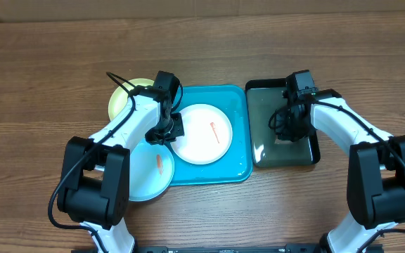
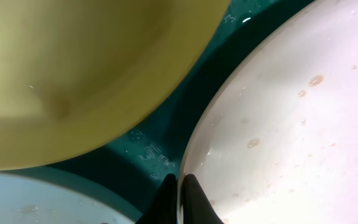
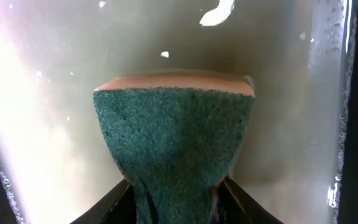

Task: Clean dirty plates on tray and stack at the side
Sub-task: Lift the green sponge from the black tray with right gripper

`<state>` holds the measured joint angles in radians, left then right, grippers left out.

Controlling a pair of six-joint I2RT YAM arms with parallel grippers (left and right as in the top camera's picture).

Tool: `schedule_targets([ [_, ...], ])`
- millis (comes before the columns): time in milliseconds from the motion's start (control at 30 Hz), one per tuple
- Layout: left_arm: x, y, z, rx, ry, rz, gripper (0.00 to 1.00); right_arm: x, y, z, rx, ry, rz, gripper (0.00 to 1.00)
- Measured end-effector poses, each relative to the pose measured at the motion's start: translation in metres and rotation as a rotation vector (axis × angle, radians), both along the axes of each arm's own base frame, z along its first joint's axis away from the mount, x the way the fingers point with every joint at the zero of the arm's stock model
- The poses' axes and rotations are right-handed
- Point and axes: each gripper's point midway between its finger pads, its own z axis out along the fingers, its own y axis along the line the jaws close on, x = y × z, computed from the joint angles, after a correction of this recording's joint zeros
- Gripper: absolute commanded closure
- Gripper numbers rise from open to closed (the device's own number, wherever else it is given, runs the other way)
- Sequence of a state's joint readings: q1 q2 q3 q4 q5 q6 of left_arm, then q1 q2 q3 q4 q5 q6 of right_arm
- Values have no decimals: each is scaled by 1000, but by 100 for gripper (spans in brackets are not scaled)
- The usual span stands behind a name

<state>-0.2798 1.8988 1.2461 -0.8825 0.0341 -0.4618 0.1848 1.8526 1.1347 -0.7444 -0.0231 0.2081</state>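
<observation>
Left pincer (image 2: 180, 186) clenched on rim of white plate (image 1: 202, 133), which lies on blue tray (image 1: 238, 167). Right pincer (image 3: 176, 194) grasps sponge (image 3: 173, 130), dipped in black tray (image 1: 262, 158). Step, judged: wetting sponge. Next: bring sponge over, scrub orange smear (image 1: 215, 130).

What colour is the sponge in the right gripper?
The sponge is dark green, with a peach edge; clearest in the right wrist view.

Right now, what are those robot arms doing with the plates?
They're washing plates. The left gripper pinches the rim of the white plate, which lies on the turquoise tray with an orange smear on it. The right gripper holds a green sponge over the black tray of water. The yellow-green plate and the light blue plate sit at the left.
</observation>
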Motion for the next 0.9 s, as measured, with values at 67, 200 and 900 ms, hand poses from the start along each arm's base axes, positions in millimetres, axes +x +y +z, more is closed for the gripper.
schedule_targets([
  [67,0,-1,0,-3,1,0,96,-1,0,1,-2,8,0,53],
  [200,0,-1,0,-7,2,0,96,-2,0,3,-3,15,0,53],
  [900,0,-2,0,-11,0,0,96,2,0,27,-9,44,3,96],
])
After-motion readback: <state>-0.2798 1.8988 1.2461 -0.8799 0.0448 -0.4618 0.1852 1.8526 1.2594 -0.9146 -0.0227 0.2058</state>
